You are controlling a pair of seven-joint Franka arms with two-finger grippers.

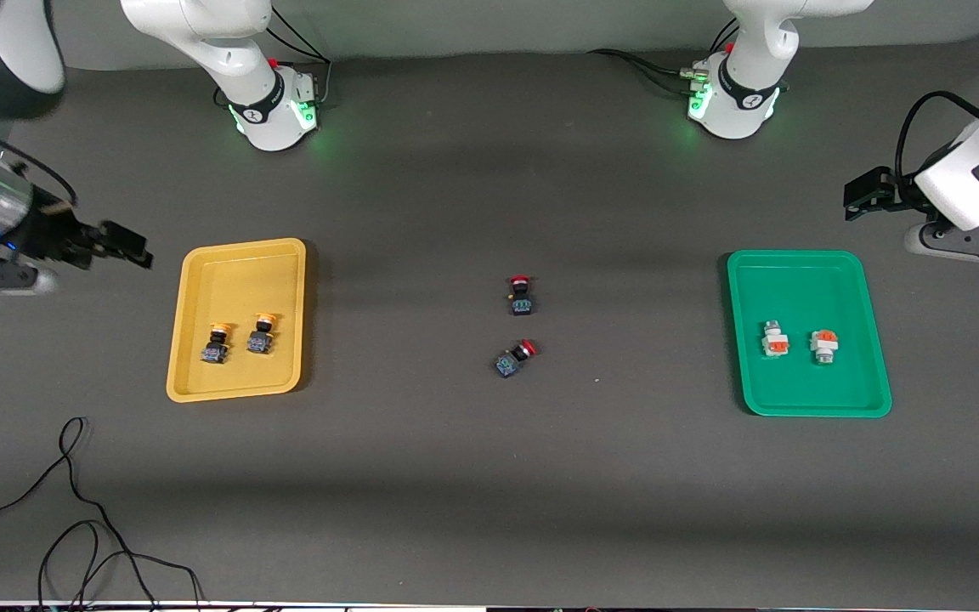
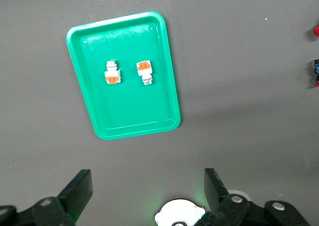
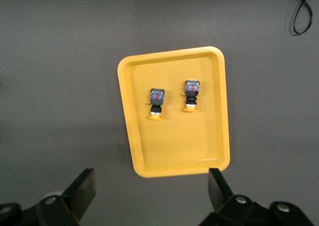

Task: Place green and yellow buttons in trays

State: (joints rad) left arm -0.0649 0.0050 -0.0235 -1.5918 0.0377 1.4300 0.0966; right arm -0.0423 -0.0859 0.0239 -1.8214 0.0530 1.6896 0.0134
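Note:
Two yellow-capped buttons lie in the mustard yellow tray; they also show in the right wrist view on that tray. Two white buttons with orange blocks lie in the green tray; they also show in the left wrist view on that tray. My right gripper is open and empty, held high over bare table beside the yellow tray. My left gripper is open and empty, held high beside the green tray.
Two red-capped buttons lie on the table's middle, between the trays. A loose black cable lies near the front edge at the right arm's end. The arm bases stand along the back.

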